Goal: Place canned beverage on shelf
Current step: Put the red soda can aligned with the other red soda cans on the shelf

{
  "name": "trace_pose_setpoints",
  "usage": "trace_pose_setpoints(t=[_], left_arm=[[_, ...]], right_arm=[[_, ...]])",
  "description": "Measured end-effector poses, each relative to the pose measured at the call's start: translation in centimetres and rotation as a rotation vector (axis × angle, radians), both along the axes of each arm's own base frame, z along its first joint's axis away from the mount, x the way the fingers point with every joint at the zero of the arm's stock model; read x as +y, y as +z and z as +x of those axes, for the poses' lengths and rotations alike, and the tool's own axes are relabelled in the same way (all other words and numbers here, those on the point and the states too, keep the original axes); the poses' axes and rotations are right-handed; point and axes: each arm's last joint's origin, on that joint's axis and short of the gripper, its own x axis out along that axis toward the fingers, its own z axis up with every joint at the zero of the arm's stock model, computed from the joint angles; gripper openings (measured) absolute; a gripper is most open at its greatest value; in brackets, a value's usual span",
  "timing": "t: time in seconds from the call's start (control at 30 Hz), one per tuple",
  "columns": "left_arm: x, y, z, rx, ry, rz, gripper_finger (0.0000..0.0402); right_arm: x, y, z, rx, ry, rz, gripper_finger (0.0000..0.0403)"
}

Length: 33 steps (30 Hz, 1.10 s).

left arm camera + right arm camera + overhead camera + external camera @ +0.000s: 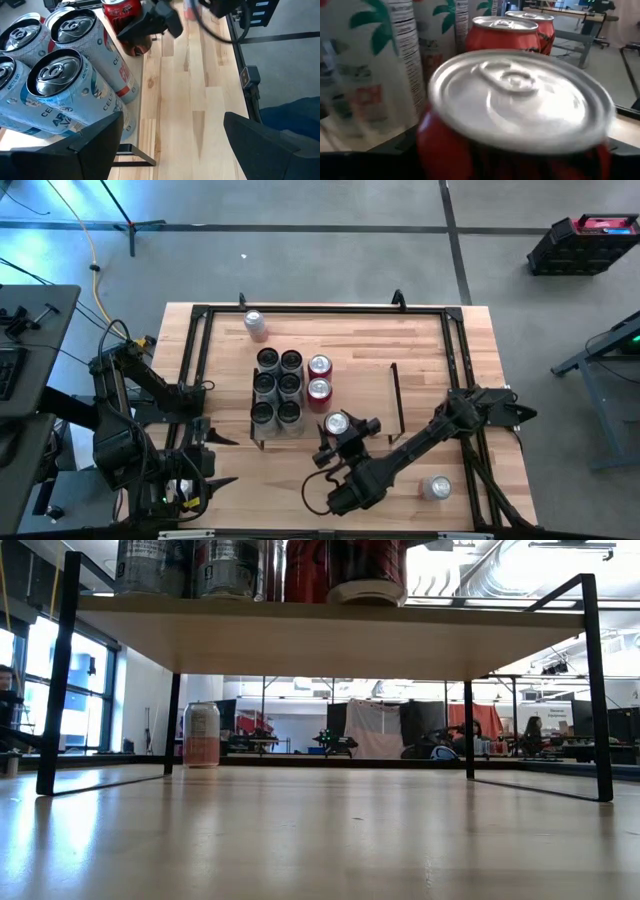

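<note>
The right claw (337,432) stands at the near end of the shelf (355,395), its fingers spread wide around a red can (337,423) with a silver lid and pull tab. The can stands upright on the board, filling the space between the fingers; whether they press it I cannot tell. Just beyond the claw two more red cans (319,378) stand in line, with six pale cans (277,386) beside them. The left claw (205,455) waits wide open and empty at the table's left edge.
</note>
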Motion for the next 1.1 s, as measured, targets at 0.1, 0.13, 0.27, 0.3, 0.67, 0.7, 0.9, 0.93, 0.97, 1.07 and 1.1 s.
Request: trace_pose_setpoints(t=[0.1,0.13,0.27,0.3,0.67,0.7,0.9,0.93,0.97,1.07,1.1], left_arm=[[0.0,0.0,0.0,0.0,0.0,0.0,0.0335],[0.0,0.0,0.0,0.0,0.0,0.0,0.0335],[-0.1,0.0,-0.1,0.006,-0.005,-0.004,0.0335],[-0.1,0.0,-0.1,0.006,-0.007,-0.005,0.0335],[-0.4,0.0,-0.6,0.005,-0.024,-0.009,0.0335],[-0.4,0.0,-0.6,0.005,-0.024,-0.009,0.0335],[-0.4,0.0,-0.6,0.005,-0.022,-0.01,0.0335],[-0.4,0.0,-0.6,0.005,-0.022,-0.01,0.0335],[-0.4,0.0,-0.6,0.005,-0.022,-0.01,0.0335],[-0.4,0.0,-0.6,0.004,-0.018,-0.016,0.0335],[-0.4,0.0,-0.6,0.004,-0.018,-0.016,0.0335]], right_arm=[[0.1,0.5,-0.3,-0.008,0.006,0.011,0.0312],[0.1,0.7,-0.3,0.001,0.008,0.009,0.0312],[-0.2,1.1,-0.4,0.032,0.009,0.012,0.0312],[-0.2,1.1,-0.4,0.041,0.01,0.008,0.0312],[-0.5,2.0,-0.8,0.13,0.03,0.019,0.0312],[-0.5,2.1,-0.8,0.129,0.029,0.023,0.0312],[-1.2,2.3,-0.5,0.084,0.001,0.04,0.0312],[-1.3,2.3,-0.4,0.081,-0.006,0.046,0.0312],[-1.5,2.3,-0.3,0.08,-0.011,0.05,0.0312],[-1.8,2.3,-0.1,0.081,-0.02,0.052,0.0312],[-1.9,2.3,-0.1,0.081,-0.023,0.053,0.0312]])
